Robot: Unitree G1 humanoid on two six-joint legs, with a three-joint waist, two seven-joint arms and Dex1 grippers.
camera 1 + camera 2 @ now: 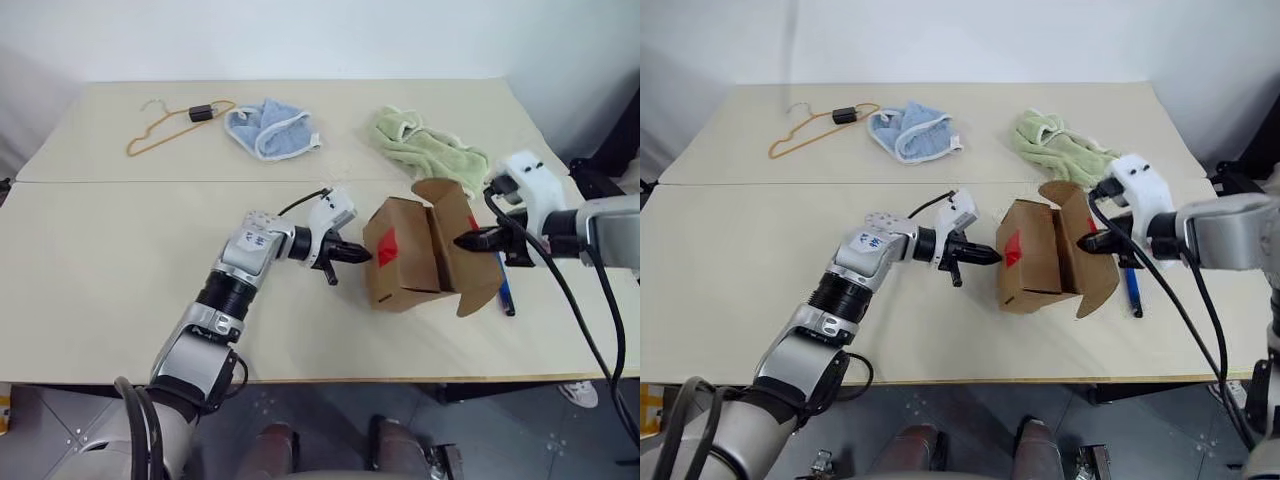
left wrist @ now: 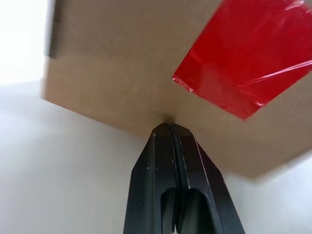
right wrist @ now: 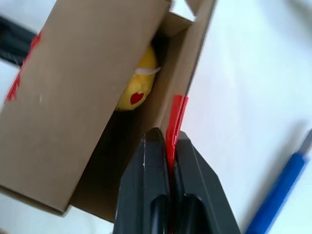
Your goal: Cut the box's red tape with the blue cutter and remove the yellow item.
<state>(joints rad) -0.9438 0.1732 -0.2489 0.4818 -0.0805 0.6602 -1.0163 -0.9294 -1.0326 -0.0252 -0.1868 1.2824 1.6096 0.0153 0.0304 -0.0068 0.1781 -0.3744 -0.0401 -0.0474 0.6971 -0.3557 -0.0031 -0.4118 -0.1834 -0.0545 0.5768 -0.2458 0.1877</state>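
While closed left gripper (image 1: 355, 254) braces box (image 1: 400, 255), right gripper (image 1: 470, 241) pinches flap (image 1: 478, 268) open, exposing yellow item (image 3: 138, 87).

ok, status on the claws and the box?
Left claw shut, tip against box side. Right claw shut on a flap. Yellow item inside. Blue cutter on table.

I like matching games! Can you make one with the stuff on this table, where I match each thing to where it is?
Things:
1. yellow item
2. blue cutter
3. orange hanger
4. green towel

Places:
A. far side of the table, beside the blue cloth
B. inside the box
C. on the table beside the open flap
D. behind the box

Pairs: 1-B, 2-C, 3-A, 4-D
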